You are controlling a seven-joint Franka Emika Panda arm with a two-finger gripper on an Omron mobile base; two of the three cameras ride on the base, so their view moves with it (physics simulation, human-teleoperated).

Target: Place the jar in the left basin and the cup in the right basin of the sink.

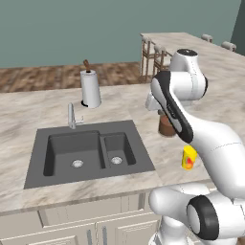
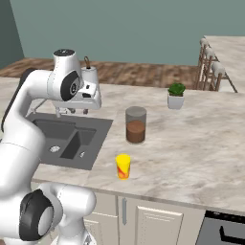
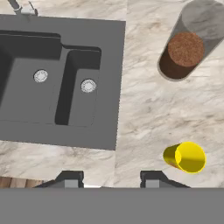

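Right of the fingers (image 3: 113, 179), apart and gripping nothing: small yellow tapered cup (image 3: 186, 157), brown-and-grey tall jar (image 3: 189, 46) beyond it on marble worktop (image 3: 140, 109).

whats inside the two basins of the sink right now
Each basin of the sink holds just a round silver drain: the left basin and the right basin. Near walls hide small floor strips.

Yellow cup (image 3: 185, 157); brown-grey jar (image 3: 188, 46); dark-grey sink (image 3: 109, 83)
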